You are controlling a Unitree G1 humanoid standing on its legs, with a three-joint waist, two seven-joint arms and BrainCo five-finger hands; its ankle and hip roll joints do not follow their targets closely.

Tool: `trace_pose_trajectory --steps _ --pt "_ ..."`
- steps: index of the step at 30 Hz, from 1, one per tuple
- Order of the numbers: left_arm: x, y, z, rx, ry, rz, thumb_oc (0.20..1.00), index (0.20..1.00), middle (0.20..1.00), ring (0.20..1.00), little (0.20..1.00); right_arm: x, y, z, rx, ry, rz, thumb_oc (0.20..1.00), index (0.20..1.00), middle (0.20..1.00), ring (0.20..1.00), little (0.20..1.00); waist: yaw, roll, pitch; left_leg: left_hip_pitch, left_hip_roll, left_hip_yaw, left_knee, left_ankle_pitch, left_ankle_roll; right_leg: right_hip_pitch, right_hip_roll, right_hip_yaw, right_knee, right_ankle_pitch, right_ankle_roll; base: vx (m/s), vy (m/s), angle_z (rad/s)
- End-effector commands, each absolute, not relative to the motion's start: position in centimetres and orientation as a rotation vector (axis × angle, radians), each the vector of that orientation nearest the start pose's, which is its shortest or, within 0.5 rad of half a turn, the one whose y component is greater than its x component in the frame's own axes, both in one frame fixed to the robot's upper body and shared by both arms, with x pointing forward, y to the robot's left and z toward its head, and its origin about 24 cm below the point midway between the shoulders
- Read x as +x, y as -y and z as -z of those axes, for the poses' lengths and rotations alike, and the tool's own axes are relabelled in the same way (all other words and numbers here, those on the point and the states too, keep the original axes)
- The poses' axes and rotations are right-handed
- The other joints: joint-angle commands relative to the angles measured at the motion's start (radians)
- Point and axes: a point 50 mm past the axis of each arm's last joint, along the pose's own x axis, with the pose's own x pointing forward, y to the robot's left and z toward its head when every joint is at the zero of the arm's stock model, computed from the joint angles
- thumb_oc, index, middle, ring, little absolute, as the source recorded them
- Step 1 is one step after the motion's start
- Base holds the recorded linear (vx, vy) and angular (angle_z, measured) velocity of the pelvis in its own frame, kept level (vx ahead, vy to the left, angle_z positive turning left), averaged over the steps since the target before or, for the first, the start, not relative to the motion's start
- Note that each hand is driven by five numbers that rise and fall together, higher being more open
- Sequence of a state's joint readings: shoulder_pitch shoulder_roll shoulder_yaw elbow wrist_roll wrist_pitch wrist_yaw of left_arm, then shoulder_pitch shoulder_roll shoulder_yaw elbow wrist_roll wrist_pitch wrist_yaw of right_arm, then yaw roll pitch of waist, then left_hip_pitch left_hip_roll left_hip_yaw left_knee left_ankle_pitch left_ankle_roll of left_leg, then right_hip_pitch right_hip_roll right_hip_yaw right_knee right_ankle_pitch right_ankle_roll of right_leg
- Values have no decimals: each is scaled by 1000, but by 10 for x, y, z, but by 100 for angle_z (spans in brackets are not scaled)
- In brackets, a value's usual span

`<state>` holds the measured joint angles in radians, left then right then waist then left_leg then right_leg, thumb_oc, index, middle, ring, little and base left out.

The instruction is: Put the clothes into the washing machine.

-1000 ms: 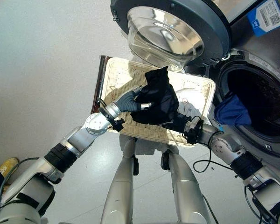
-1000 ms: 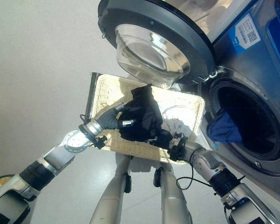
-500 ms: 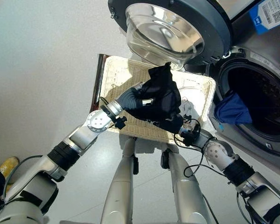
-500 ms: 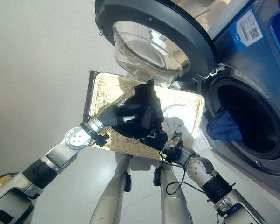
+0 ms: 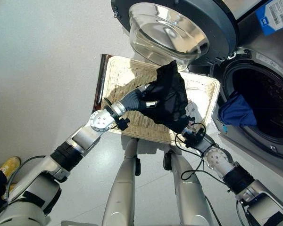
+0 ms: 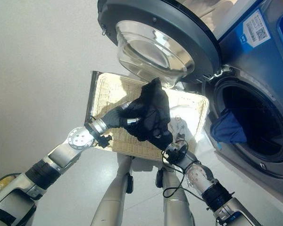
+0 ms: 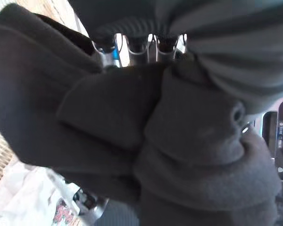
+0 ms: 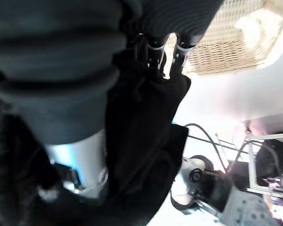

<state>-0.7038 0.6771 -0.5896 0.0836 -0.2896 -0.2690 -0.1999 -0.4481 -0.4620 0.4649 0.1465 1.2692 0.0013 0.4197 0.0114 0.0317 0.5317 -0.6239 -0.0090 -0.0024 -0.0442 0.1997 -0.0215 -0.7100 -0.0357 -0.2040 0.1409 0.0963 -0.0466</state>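
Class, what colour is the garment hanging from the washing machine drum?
Dark blue garment, clearest in the left eye view.

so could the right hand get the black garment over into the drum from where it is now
Probably yes. The washer door is swung wide open, nothing blocks the drum opening, and only a blue cloth lies at its lip. Only the left hand grips the black garment; the right hand is still open at it.

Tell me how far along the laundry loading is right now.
Done: the washer door stands open and a blue garment lies at the drum's lip. In hand: the left hand grips a black garment above the wicker basket, the right hand still open at it. Left: carry it into the drum; pale clothing remains in the basket.
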Motion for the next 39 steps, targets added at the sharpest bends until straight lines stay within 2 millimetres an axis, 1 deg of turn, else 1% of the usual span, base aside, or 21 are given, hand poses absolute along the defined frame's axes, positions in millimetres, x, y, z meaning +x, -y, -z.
trace_pose_trajectory --steps 1,2,3,8,9,10,11,14,17,19,20,23,27,28,29,30,32,34,35,38,39 --pt "294 -81 -185 553 593 945 200 200 200 200 200 295 95 -158 776 255 -953 457 457 457 457 457 -35 22 -12 -1 -49 40 5 -2 8 43 -24 62 -43 70 151 0 0 0" --pt "294 -81 -185 555 587 949 200 200 200 200 200 295 95 -158 780 258 -949 216 216 216 216 216 -35 23 -12 -1 -49 40 5 -2 8 43 -24 63 -43 70 151 0 0 0" --pt "294 -79 -182 564 562 969 200 200 200 200 200 295 97 -157 789 264 -938 200 200 200 200 200 -36 25 -12 0 -49 41 4 -2 9 43 -24 64 -44 70 151 0 0 0" --pt "300 -80 -169 642 445 963 200 200 200 200 200 295 96 -157 777 271 -936 200 200 200 200 200 -38 29 -12 -1 -51 42 3 -1 10 42 -24 66 -43 70 151 0 0 0" --pt "302 -81 -166 656 417 953 335 335 335 335 335 295 96 -157 776 270 -935 200 200 200 200 200 -39 30 -12 0 -52 43 3 0 10 42 -24 66 -42 70 152 0 0 0" --pt "306 -83 -161 684 374 926 1000 1000 1000 1000 1000 295 97 -157 774 272 -933 200 200 200 200 200 -39 30 -12 -1 -51 44 4 -1 10 41 -24 66 -41 70 153 0 0 0" --pt "311 -90 -156 718 323 884 1000 1000 1000 1000 1000 295 99 -157 765 276 -930 200 200 200 200 200 -39 31 -12 -3 -51 46 4 1 10 39 -25 65 -43 72 154 0 0 0" --pt "317 -99 -146 777 256 824 1000 1000 1000 1000 1000 297 101 -157 735 277 -917 200 200 200 200 200 -38 32 -12 -5 -49 48 4 3 9 39 -25 63 -43 72 155 0 0 0" --pt "322 -108 -144 811 243 724 1000 1000 1000 1000 1000 298 102 -157 731 275 -918 200 200 200 200 200 -36 33 -12 -7 -48 48 5 3 9 36 -23 61 -37 68 154 0 0 0" --pt "326 -114 -144 841 262 630 1000 1000 1000 1000 1000 298 102 -155 728 266 -917 200 200 200 200 200 -34 33 -12 -9 -49 46 9 2 9 36 -23 59 -34 65 154 0 0 0" --pt "331 -121 -146 865 291 527 1000 1000 1000 1000 1000 299 101 -153 725 250 -911 200 200 200 200 200 -33 33 -12 -9 -49 46 11 2 9 37 -23 58 -31 62 154 0 0 0" --pt "337 -135 -155 896 386 321 1000 1000 1000 1000 1000 304 104 -148 715 220 -866 200 200 200 200 200 -28 33 -12 -5 -49 42 12 1 7 42 -23 57 -31 57 152 0 0 0" --pt "343 -155 -164 975 477 97 1000 1000 1000 1000 1000 309 109 -143 785 209 -820 200 200 200 200 200 -26 30 -12 2 -51 33 19 -1 5 48 -19 61 -21 49 149 2 -8 0" --pt "345 -164 -170 937 499 -3 1000 1000 1000 1000 1000 311 111 -142 834 209 -803 200 200 200 200 200 -26 29 -12 4 -52 33 21 -2 3 50 -16 64 -17 45 147 0 0 0" --pt "346 -170 -171 908 505 -56 1000 1000 1000 1000 1000 312 112 -140 864 207 -789 200 200 200 200 200 -26 28 -12 5 -51 33 23 -2 2 51 -15 66 -15 43 146 0 0 0" --pt "347 -181 -172 863 510 -143 1000 1000 1000 1000 1000 314 118 -136 913 214 -753 200 200 200 200 200 -27 28 -12 9 -50 34 25 -4 -1 53 -15 69 -11 39 145 0 0 0" --pt "348 -206 -168 727 495 -346 1000 1000 1000 1000 1000 320 131 -125 1047 246 -620 200 200 200 200 200 -30 34 -12 14 -47 38 27 -8 -8 49 -12 77 -1 29 140 11 9 -5" --pt "347 -214 -165 680 470 -400 1000 1000 1000 1000 1000 322 137 -120 1092 259 -558 200 200 200 200 200 -31 38 -12 16 -45 40 27 -9 -12 50 -12 80 2 25 139 10 14 -11" --pt "347 -221 -159 641 436 -448 1000 1000 1000 1000 1000 324 143 -115 1143 274 -492 200 200 200 200 200 -32 43 -12 19 -45 42 24 -10 -14 51 -12 82 2 22 137 11 15 -12" --pt "347 -229 -147 582 365 -482 1000 1000 1000 1000 1000 327 152 -106 1195 293 -397 200 200 200 200 200 -34 56 -12 21 -44 47 22 -10 -18 47 -11 87 5 18 133 18 37 -7" --pt "346 -234 -130 510 287 -502 1000 1000 1000 1000 1000 331 159 -97 1234 297 -316 200 200 200 200 200 -37 75 -12 22 -44 58 26 -13 -21 42 -12 90 10 12 128 15 68 -5"
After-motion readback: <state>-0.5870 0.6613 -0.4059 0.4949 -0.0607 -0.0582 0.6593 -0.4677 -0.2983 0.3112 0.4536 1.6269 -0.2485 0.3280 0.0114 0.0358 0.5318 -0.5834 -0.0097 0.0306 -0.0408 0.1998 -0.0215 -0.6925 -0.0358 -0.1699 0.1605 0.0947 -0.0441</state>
